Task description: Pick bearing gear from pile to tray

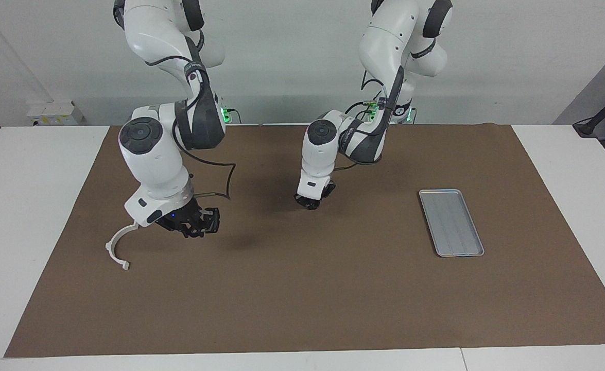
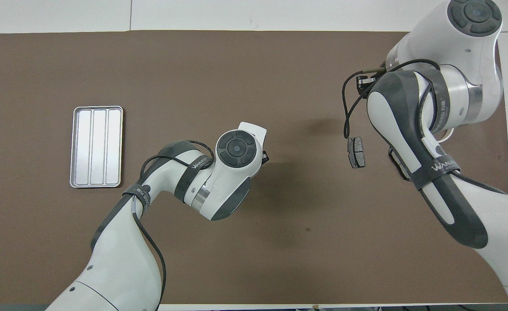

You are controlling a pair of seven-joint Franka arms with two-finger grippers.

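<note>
We judge our left gripper (image 1: 310,203), fingertips slightly apart low on the brown mat (image 1: 302,288), the arm nearer the ridged silver-grey metal tray (image 1: 451,222), which lies toward its own end of the table, while the right gripper (image 1: 195,225) hangs over the pile of loose parts (image 2: 356,152).

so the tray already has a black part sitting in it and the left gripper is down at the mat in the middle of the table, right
Not quite. The overhead view shows the tray bare, with nothing in it. The rest holds: the left gripper is down at the mat in the middle of the table.
</note>
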